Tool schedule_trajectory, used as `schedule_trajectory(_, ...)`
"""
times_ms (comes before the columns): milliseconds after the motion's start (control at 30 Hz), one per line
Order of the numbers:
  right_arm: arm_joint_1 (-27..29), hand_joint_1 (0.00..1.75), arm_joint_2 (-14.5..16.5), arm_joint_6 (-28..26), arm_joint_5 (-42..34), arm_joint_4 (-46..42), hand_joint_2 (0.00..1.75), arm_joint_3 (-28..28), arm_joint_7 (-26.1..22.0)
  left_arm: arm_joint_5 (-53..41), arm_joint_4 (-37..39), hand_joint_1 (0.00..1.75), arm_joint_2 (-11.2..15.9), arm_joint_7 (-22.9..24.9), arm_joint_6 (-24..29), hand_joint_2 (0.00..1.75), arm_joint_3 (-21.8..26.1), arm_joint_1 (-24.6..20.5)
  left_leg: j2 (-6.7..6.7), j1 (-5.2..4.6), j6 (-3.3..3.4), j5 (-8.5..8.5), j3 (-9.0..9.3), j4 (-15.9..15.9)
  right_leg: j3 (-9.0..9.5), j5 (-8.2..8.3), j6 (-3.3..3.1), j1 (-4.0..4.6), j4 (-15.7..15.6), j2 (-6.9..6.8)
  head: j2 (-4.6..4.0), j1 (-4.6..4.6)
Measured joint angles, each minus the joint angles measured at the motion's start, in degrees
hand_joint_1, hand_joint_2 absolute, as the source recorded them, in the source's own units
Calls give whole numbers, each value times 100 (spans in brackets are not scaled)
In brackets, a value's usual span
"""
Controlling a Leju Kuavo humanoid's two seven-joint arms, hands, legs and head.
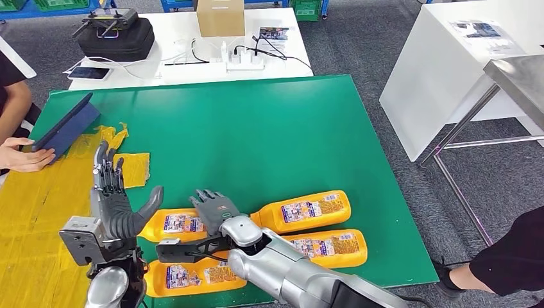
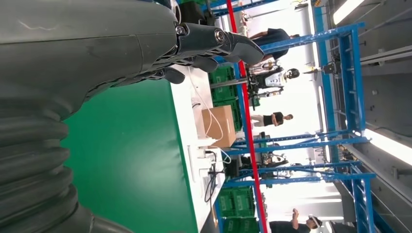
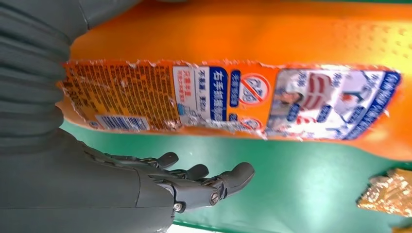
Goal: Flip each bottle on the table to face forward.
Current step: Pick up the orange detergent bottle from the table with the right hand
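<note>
Several orange bottles lie flat at the near edge of the green table (image 1: 256,128), labels up. One (image 1: 176,223) is at the near left, another (image 1: 308,210) to its right, a third (image 1: 333,247) nearer me, and a fourth (image 1: 192,276) under my right forearm. My right hand (image 1: 215,208) lies flat with fingers spread beside the near-left bottle, holding nothing. Up close, its fingers (image 3: 209,182) stretch over green table alongside a labelled bottle (image 3: 233,97). My left hand (image 1: 119,196) is raised left of the bottles, fingers (image 2: 209,41) apart and empty.
A person's hand (image 1: 22,156) at the far left holds a dark blue tablet (image 1: 64,128). Yellow paper (image 1: 32,218) covers the table's left side. Behind stands a white table (image 1: 160,51) with a black bag, a cardboard box and a power strip. Another person's foot (image 1: 449,277) is near the right corner.
</note>
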Motion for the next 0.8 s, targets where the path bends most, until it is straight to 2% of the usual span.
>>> schedule_trajectory(300,-102,0,-19,370,-205,332,175,-1,332,174,140,0,-49,-159,-71,175,-80,-106,0,0,0,0,2,0,-10,0,0,-1,-1,0,0,2)
schedule_trajectory(333,-123,4,-29,414,-251,372,175,-24,364,193,160,0,-61,-175,-83,175,-102,-128,0,0,0,0,2,0,-10,0,1,-1,-1,0,0,1)
schedule_trajectory(367,-143,20,-42,452,-300,408,175,-58,389,215,184,0,-72,-186,-94,175,-126,-152,0,0,0,0,3,0,-10,1,1,-2,-1,0,0,1)
schedule_trajectory(400,-162,51,-54,481,-340,441,175,-93,415,237,209,0,-81,-194,-102,175,-148,-176,-1,-1,1,1,3,1,-10,1,2,-2,-1,0,0,1)
schedule_trajectory(467,-194,128,-83,499,-385,504,175,-169,484,265,268,0,-98,-206,-110,175,-189,-222,-1,-1,1,1,6,1,-14,1,2,-3,-1,0,0,1)
schedule_trajectory(500,-205,156,-99,482,-394,528,175,-202,514,280,297,0,-104,-213,-114,175,-208,-242,-2,-1,2,1,7,1,-17,1,2,-3,-2,-1,0,1)
schedule_trajectory(567,-215,173,-130,407,-409,561,175,-270,548,314,345,0,-113,-224,-124,175,-245,-274,-3,-2,2,1,9,1,-20,1,2,-3,-2,-1,0,1)
schedule_trajectory(800,-219,175,-241,-110,-410,616,175,-442,534,349,425,0,-142,-243,-167,175,-321,-297,-2,-2,3,0,13,1,-40,0,2,-3,-2,0,0,2)
